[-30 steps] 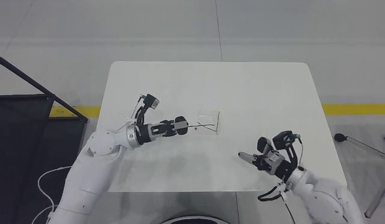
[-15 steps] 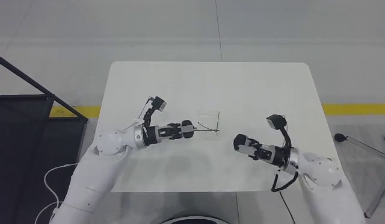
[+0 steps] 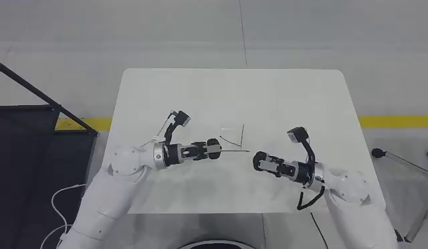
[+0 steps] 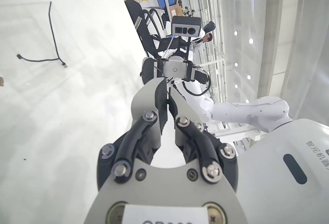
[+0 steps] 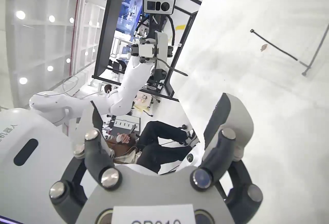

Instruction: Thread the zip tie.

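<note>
My left gripper (image 3: 214, 146) (image 4: 165, 84) hovers over the table's middle, shut on a black zip tie (image 3: 235, 150). The tie's free end sticks out toward my right gripper (image 3: 257, 162). The right wrist view shows that tie (image 5: 176, 70) jutting from the left gripper (image 5: 144, 51) farther off. My right gripper (image 5: 159, 112) is open with nothing between its fingers. It faces the left one, a short gap from the tie's tip. Two more zip ties (image 3: 239, 135) (image 4: 52, 29) (image 5: 275, 47) lie on a clear sheet (image 3: 229, 128).
The white table (image 3: 294, 102) is bare at the back and on both sides. A black frame (image 3: 27, 88) stands off its left edge. A person sits in the room behind, away from the table.
My right gripper swung in from the front right edge toward the table's middle. My left gripper moved right and nearer with the zip tie, so the two now face each other closely.
</note>
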You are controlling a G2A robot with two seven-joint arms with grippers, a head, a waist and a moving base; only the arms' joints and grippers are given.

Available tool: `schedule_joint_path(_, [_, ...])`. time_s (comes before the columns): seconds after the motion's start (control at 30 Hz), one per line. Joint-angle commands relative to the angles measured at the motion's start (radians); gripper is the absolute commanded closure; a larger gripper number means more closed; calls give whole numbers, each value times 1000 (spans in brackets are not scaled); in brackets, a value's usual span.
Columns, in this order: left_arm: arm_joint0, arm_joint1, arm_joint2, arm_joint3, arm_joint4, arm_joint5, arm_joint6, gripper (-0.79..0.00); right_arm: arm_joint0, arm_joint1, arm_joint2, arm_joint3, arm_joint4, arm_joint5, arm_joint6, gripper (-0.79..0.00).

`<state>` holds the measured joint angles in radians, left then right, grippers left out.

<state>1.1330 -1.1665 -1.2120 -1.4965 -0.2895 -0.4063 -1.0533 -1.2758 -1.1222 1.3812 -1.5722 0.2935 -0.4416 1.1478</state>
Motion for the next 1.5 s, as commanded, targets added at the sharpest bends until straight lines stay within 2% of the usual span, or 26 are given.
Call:
schedule_joint_path(0.0, [1, 1, 3, -1, -6, -8, -11, 0, 24, -2, -19, 32, 17, -5, 9, -785])
schedule_joint_path(0.1, [-1, 2, 8, 3, -9, -10, -11, 0, 50, -4, -42, 70, 52, -12, 24, -785])
schedule_joint_path(0.13, [-3, 2, 10, 3, -8, -12, -11, 0, 58, -4, -46, 80, 56, -15, 29, -763])
schedule_joint_path(0.23, [-7, 2, 19, 9, -14, -17, -19, 0, 73, -4, -58, 104, 78, -22, 39, -573])
schedule_joint_path(0.47, [-19, 3, 38, 23, -17, -24, -27, 0, 114, -7, -92, 159, 102, -17, 49, -409])
schedule_joint_path(0.57, [-22, 3, 44, 27, -19, -27, -28, 0, 124, -8, -108, 171, 97, -23, 47, -409])
schedule_joint_path(0.97, [-32, 5, 63, 37, -20, -28, -25, 0, 135, -4, -132, 178, 100, -42, 54, -256])
schedule_joint_path(1.13, [-36, 7, 68, 39, -18, -28, -24, 0, 136, -2, -135, 182, 102, -43, 47, -246])
schedule_joint_path(1.27, [-38, 8, 71, 41, -21, -28, -22, 0, 138, -1, -139, 182, 103, -42, 47, -95])
schedule_joint_path(1.47, [-42, 9, 76, 45, -22, -29, -20, 0, 141, 2, -146, 184, 105, -43, 46, -55])
